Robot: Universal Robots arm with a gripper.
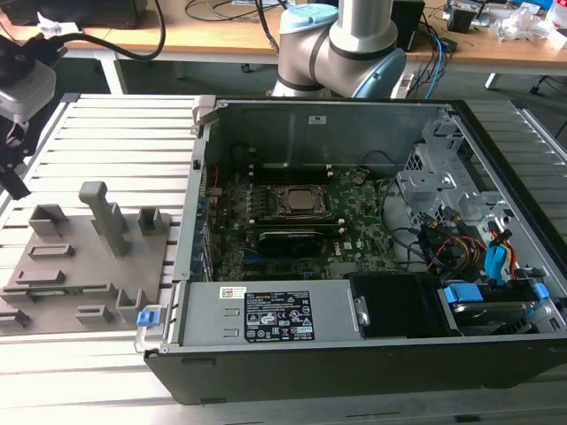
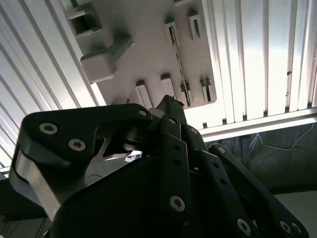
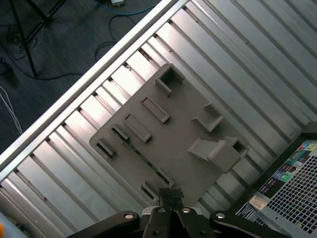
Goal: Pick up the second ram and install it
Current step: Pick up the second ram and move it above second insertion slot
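Observation:
The second ram (image 3: 140, 154) is a thin green stick lying on edge in a long slot of the grey holder plate (image 3: 173, 144). It shows in the second wrist view (image 2: 179, 67) and as a greenish strip on the plate in the exterior view (image 1: 49, 289). My gripper (image 3: 170, 197) hangs above the plate, near one end of the stick and clear of it. The fingers are pressed together with nothing between them. In the second wrist view the fingertips (image 2: 168, 105) point at the plate's edge.
The open computer case (image 1: 354, 354) lies to the exterior view's right of the plate, with the green motherboard (image 1: 354, 208) and CPU socket (image 1: 297, 200) inside. A tall grey post (image 1: 104, 212) stands on the plate. The arm's base (image 1: 341, 44) rises behind the case. Ribbed aluminium table (image 3: 257, 64) lies underneath.

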